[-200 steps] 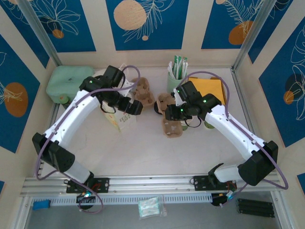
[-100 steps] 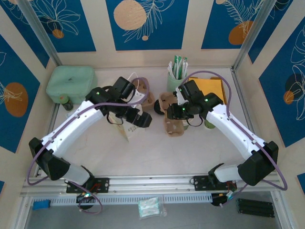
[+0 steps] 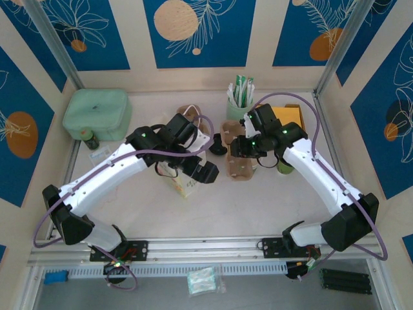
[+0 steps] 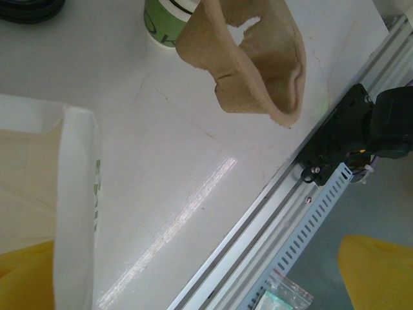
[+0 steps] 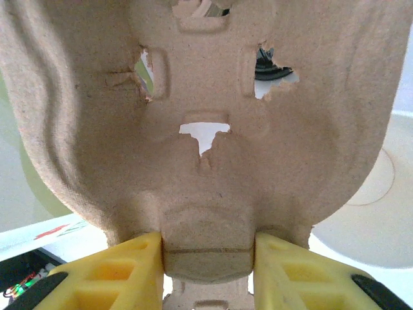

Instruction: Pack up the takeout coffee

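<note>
Overhead, the left end effector (image 3: pixel 201 172) hangs wide open by a white paper bag (image 3: pixel 182 185); the right end effector (image 5: pixel 206 258) pinches a pulp cup carrier's (image 5: pixel 206 97) edge.

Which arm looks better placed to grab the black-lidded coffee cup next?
Left, probably. The left gripper is open and empty beside the white bag, though the black-lidded cup is farther off to the right. The right gripper is shut on the cardboard cup carrier, so it is busy.
</note>
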Robot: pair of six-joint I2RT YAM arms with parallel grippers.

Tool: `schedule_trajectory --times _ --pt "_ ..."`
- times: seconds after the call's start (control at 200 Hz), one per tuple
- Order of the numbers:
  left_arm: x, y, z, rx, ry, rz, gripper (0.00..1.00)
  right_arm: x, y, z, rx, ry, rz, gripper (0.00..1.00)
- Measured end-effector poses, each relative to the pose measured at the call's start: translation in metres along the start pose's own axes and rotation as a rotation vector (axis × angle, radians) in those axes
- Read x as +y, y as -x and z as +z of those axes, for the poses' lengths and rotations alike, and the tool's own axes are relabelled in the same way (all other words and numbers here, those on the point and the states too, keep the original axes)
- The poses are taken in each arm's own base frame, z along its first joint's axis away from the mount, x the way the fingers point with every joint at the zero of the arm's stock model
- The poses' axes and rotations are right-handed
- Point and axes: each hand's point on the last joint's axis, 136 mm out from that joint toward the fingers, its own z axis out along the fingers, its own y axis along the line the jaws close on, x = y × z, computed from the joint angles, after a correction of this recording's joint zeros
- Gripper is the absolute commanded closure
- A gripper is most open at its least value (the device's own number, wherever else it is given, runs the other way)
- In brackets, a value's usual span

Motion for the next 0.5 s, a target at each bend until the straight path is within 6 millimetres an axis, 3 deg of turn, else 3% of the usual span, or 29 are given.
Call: schedule_trajectory --times 0.295,0.5 --pt "0.004 0.029 -0.025 -0.126 0.082 0.009 0.01 0.010 0.022 -0.029 -0.067 0.017 -0.009 0.64" --pt "0.005 0.050 -0.074 -0.313 0.152 0.014 0.01 0.027 0.045 -0.066 -0.155 0.049 -0.027 0.64"
